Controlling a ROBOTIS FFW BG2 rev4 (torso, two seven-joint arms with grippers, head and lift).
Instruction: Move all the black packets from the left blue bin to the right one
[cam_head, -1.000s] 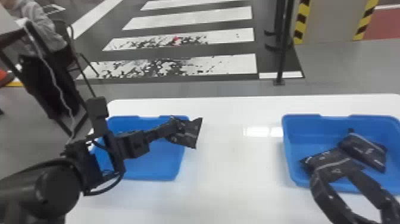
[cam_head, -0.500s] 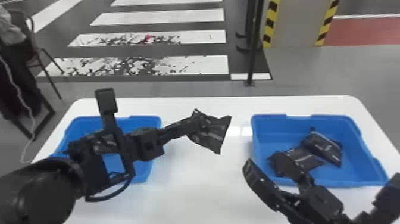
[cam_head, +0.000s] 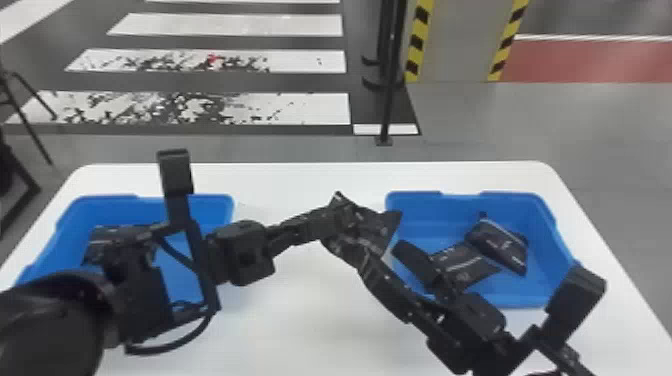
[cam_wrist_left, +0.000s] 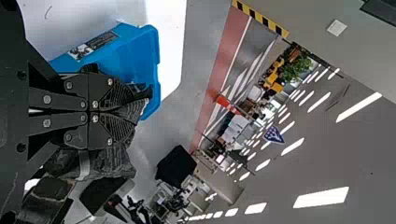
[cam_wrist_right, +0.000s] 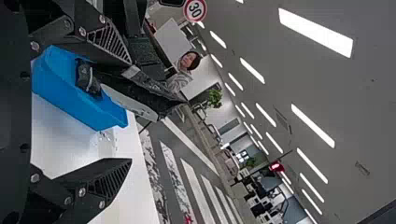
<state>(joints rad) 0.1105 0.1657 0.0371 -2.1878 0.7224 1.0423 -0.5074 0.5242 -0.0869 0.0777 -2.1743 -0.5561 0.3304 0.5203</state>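
Left fingers (cam_wrist_left: 122, 95): clenched on a black packet, up over the bench (cam_head: 305, 330) between the two bins.
Held packet (cam_head: 382, 225): off the bench, its free end fanned out toward the right bin (cam_head: 415, 210), just short of being over it.
Right fingers (cam_wrist_right: 109, 179): spread wide, one on each side of the packet's area in the head view. Can't tell if either one touches it.
Right bin: two packets (cam_head: 465, 265) lying inside, pretty much against each other.
Left bin (cam_head: 212, 207): at least one more packet (cam_wrist_right: 88, 81) in there, so this isn't the last trip imo.
Step in hand: looks like a midair handover, left to right.
Doing it well: get the loose part of the packet properly between the right fingers, not just a corner, then close evenly. I'd keep the left grip tight until the right one clearly has it, then let go and back straight out so nothing drags.
Watch for: the two sets of fingers are super close, so a sideways nudge could knock them together. The packet seems floppy, so it may fold away from a closing finger. Letting go too soon probably drops it on the bench.
After that: swing right, lower it over the bin, release.
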